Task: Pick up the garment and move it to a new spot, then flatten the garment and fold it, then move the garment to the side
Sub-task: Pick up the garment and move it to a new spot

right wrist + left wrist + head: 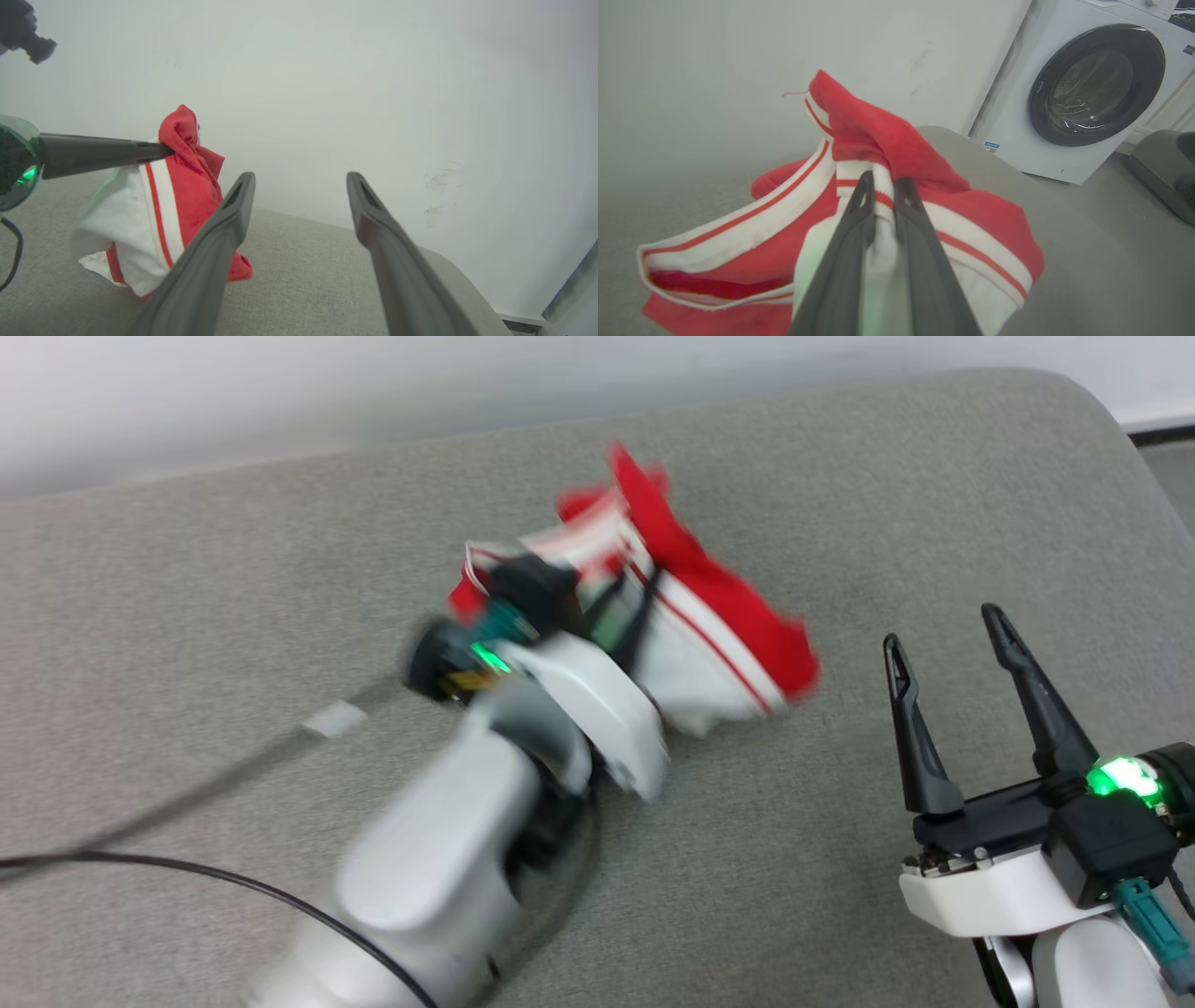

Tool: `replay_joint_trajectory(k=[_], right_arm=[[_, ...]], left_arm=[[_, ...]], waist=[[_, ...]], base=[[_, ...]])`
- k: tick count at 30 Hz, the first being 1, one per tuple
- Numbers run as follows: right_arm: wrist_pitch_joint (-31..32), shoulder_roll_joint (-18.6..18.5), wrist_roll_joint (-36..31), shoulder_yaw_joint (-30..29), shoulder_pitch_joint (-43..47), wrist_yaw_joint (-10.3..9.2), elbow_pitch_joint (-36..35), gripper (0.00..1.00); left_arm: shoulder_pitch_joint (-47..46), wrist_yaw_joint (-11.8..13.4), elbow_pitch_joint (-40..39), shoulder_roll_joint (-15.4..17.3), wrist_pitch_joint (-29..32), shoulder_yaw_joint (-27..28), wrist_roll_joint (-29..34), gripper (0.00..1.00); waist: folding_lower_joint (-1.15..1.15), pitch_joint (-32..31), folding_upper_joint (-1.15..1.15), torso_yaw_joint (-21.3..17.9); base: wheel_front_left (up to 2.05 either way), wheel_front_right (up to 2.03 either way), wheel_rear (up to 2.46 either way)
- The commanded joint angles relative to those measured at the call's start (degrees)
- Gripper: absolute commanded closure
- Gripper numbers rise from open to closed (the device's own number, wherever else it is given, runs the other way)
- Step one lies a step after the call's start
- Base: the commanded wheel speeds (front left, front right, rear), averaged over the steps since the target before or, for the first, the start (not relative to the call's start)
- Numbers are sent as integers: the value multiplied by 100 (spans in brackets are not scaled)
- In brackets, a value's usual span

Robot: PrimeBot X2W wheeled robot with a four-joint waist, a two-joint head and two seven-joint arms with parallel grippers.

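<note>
The left hand (883, 186) is pinched shut on the striped trim of the bright red thin jersey shirt with white sleeves (738, 616). The shirt hangs bunched from the fingers near the middle of the grey fabric-covered tabletop (840, 896); whether its lower folds touch the surface is unclear. The right hand (943, 630) stands wide open and empty, apart from the shirt on its left. Bare tabletop lies all round, up to the far edge by the pale wall and the rounded right corner. A thin black cable (187, 873) crosses the near left. A white front-loading washing machine (1087, 84) stands beyond the tabletop's edge.
</note>
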Motion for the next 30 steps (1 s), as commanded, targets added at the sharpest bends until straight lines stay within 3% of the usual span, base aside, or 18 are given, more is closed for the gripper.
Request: replay_joint_trajectory(k=[1, 6, 7, 8, 13, 20, 24, 30], right_arm=[[-14, 18, 10, -25, -95, -2, -45, 0], [-14, 17, 14, -62, -153, -2, -93, 0], [-14, 17, 12, -63, -154, -2, -100, 0], [-14, 17, 8, -71, -156, -2, -105, 0], [-14, 17, -79, -79, -81, -2, -27, 0], [-14, 17, -175, -54, 35, -2, 123, 0], [-14, 16, -243, -58, 133, -2, 184, 0], [-14, 16, -312, -50, 282, -2, 214, 0]], left_arm=[[169, -47, 206, -175, -114, -242, 139, 100], [406, -217, 827, -503, -269, -844, 344, 100], [434, -258, 967, -561, -301, -962, 381, 55], [447, -303, 1081, -609, -327, -1087, 420, 0], [373, -557, 1471, -751, -670, -1426, 361, 0], [43, -432, 1426, -765, -1229, -1140, 302, 0], [-99, -201, 1234, -451, -1386, -594, 407, 0], [305, 92, 402, 295, -1407, 507, 825, 0]], waist=[[1, 107, 0, -123], [1, 179, 0, -218], [1, 185, 0, -230], [1, 187, 0, -234], [1, 88, 0, -112], [1, -216, 0, 115], [1, -438, 0, 252], [1, -642, 0, 411]], base=[[0, 0, 0], [0, 0, 0], [0, 0, 0], [0, 0, 0], [0, 0, 0], [0, 0, 0], [0, 0, 0], [0, 0, 0]])
